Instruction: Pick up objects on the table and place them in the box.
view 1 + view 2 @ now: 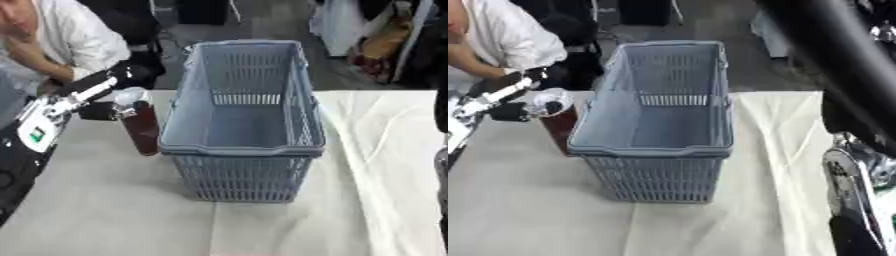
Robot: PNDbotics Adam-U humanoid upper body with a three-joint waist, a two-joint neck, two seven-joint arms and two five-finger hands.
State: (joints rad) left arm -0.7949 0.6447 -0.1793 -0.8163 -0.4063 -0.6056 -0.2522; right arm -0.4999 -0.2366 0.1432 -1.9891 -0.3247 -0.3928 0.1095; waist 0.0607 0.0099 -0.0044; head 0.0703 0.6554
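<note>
The left hand (112, 102) comes in from the left side and its fingers are open at the upper part of a dark brown bottle (140, 127), near its pale cap. The bottle is upright, just beside the left wall of the grey plastic basket (245, 150), which serves here as the box of the task. Whether its bottom touches the counter (114, 210) or is a little above it, I cannot tell. A grip at the top seems sensible, because the body of the bottle would hang free below the fingers and could be lowered inside the basket without the hand hitting the wall. The basket stands in the middle of the counter, on a pale cloth, and its inside looks empty, so I judge that the task is at its beginning. Of the right side the arm (859, 190) shows at the right edge; the right hand itself is visible at the upper right edge of the right eye view. The next move probably needs a lift above the rim.
</note>
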